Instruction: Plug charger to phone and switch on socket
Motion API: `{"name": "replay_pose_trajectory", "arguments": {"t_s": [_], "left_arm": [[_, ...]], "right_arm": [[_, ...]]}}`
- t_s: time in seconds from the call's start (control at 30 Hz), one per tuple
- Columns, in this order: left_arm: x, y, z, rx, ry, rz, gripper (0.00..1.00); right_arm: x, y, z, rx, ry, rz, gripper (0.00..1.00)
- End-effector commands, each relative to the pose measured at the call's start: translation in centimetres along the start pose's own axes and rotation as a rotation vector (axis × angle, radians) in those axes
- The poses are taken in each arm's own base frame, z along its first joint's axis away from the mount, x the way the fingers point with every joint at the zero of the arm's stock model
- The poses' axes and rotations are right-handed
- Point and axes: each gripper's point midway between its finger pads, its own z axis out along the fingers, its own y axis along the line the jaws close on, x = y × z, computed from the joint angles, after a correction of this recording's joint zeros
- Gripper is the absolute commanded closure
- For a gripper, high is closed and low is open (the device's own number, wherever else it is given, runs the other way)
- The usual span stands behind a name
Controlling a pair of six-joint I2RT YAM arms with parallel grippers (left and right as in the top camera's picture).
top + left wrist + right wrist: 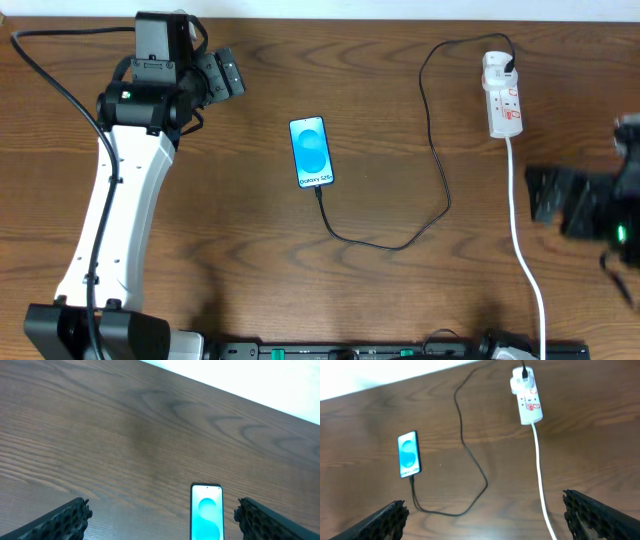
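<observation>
Looks like the charger [440, 170] is seated in the phone [311, 152], plug in the socket [503, 95] — probably why left claw [162, 507] and right claw [484, 502] both hang wide, empty.

There is one desk [300, 290]. On it lie one phone [311, 152], one black cable [437, 150] with one plug [510, 68] at its far end, one power strip [503, 96] and one white cord [522, 240]. There are two tools, the left tool [162, 510] and the right tool [484, 502], and each has two fingers, making four fingers in all.
</observation>
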Motion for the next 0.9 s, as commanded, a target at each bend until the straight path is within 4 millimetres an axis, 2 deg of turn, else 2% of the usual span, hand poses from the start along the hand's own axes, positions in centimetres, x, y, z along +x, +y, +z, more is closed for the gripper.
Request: {"name": "replay_pose_trajectory", "arguments": {"t_s": [0.0, 0.13, 0.23, 0.37, 0.5, 0.6, 0.7, 0.87], "left_arm": [[-0.4, 0.2, -0.4, -0.009, -0.014, 0.005, 0.04], [-0.4, 0.2, -0.4, -0.010, -0.014, 0.005, 0.04], [-0.4, 0.2, -0.4, -0.010, -0.015, 0.005, 0.04], [-0.4, 0.2, -0.4, -0.009, -0.015, 0.005, 0.04], [-0.4, 0.2, -0.4, -0.009, -0.014, 0.005, 0.04], [-0.4, 0.2, -0.4, -0.009, -0.015, 0.005, 0.04], [-0.4, 0.2, -0.4, -0.009, -0.014, 0.005, 0.04], [-0.4, 0.2, -0.4, -0.010, -0.014, 0.005, 0.04]], "right_arm": [[1.0, 1.4, -3.2, -0.005, -0.087, -0.157, 0.01], [3.1, 3.5, -6.8, -0.035, -0.187, -0.360, 0.01], [4.6, 4.1, -8.8, -0.014, -0.243, -0.388, 0.01], [6.5, 4.0, -9.3, 0.008, -0.249, -0.439, 0.01], [8.3, 3.6, -7.9, 0.021, -0.246, -0.548, 0.01], [9.0, 3.2, -6.4, 0.035, -0.305, -0.600, 0.01], [9.0, 2.9, -4.2, 0.026, -0.387, -0.614, 0.01], [8.0, 2.1, 0.1, -0.021, -0.520, -0.503, 0.01]]}}
